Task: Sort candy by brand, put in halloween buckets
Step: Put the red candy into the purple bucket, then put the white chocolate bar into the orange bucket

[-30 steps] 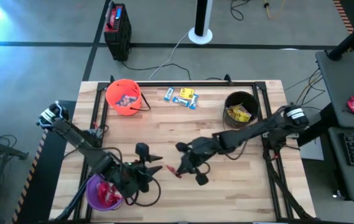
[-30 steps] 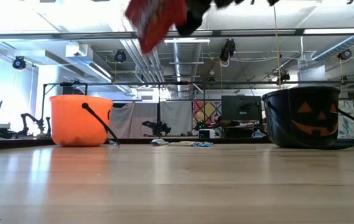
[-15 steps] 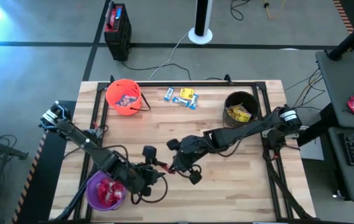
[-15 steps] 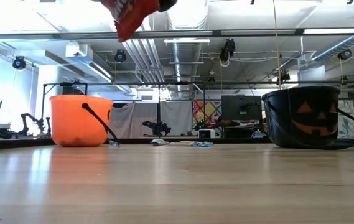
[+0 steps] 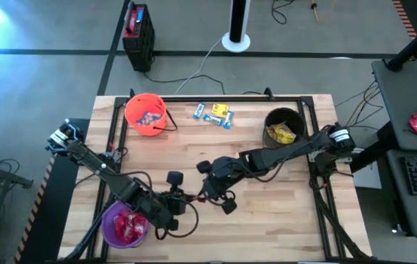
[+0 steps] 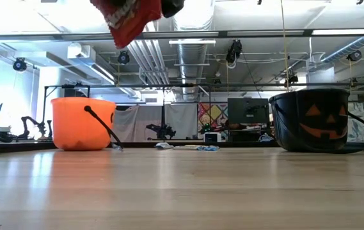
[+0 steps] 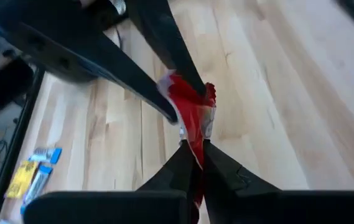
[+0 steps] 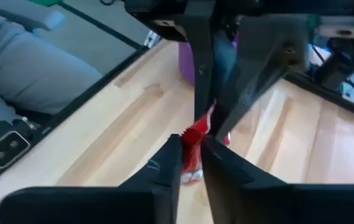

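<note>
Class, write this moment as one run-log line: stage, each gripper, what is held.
stage: mid-air handover | left gripper: shut on red candy packet | right gripper: also pinching it | near: purple bucket

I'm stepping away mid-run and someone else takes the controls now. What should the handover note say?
Left gripper: jaws shut on the red candy packet, above the table near the purple bucket.
Right gripper: jaws on the same packet from the other side; a hand-off in mid-air.
Done: red candy in the purple bucket, yellow in the black bucket, some candy in the orange bucket.
Left: right lets go, left drops the packet in purple; then sort the blue-and-white and yellow candies lying between the orange and black buckets.
</note>
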